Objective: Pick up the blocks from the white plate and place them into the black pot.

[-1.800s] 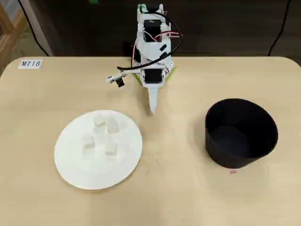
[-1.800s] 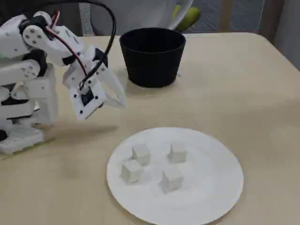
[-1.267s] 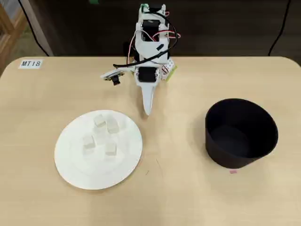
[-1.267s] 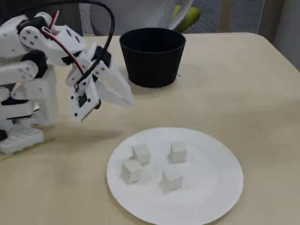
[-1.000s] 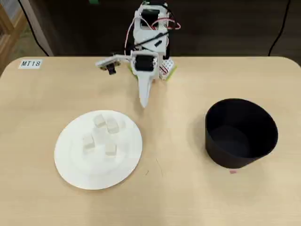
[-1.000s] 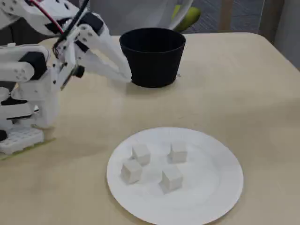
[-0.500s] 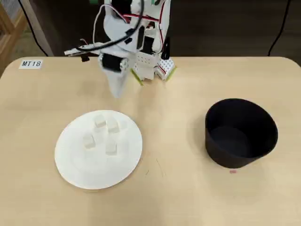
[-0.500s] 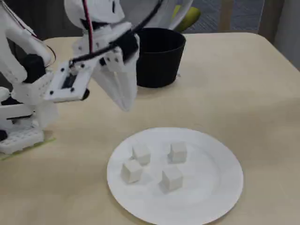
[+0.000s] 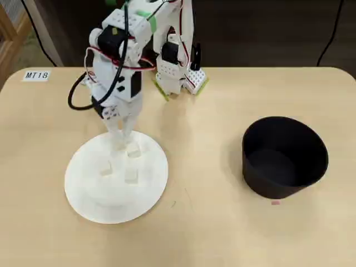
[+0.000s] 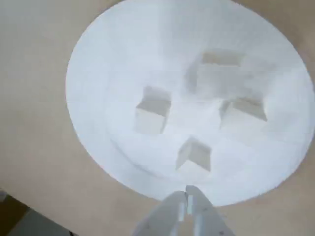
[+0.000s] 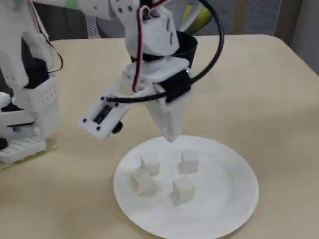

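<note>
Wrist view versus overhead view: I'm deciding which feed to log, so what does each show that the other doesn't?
Only the wrist view shows all four blocks unobstructed, close up. Only the overhead view shows the black pot, the arm's base and a table label; there the arm hides one block. Both show the white plate and the gripper, its fingers pressed together at the plate's rim.
</note>
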Robot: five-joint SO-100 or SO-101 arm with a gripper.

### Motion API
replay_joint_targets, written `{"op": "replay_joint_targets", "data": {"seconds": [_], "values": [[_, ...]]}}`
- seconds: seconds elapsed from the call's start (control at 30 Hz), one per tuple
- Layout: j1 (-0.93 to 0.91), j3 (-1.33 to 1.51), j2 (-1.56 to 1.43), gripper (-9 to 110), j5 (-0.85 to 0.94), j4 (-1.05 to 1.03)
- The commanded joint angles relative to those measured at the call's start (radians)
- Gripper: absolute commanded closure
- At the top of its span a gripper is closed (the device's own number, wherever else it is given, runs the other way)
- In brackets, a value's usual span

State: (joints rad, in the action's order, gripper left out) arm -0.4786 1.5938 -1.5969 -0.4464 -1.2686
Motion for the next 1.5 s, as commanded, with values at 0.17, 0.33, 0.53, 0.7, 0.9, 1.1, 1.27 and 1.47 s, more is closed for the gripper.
{"op": "replay_joint_targets", "data": {"seconds": [0.17,0.33,0.53,0.7,0.9,1.1,1.27,1.47], "values": [[-0.023,-0.212,0.206,104,-0.129,0.015],[-0.035,-0.244,0.267,95,-0.173,0.014],[-0.044,-0.255,0.262,82,-0.149,-0.014],[-0.037,-0.256,0.265,78,-0.160,-0.049],[-0.041,-0.268,0.304,77,-0.161,-0.043],[-0.052,-0.282,0.364,77,-0.137,-0.044],[-0.069,-0.287,0.385,78,-0.121,-0.052],[-0.077,-0.296,0.413,80,-0.133,-0.051]]}}
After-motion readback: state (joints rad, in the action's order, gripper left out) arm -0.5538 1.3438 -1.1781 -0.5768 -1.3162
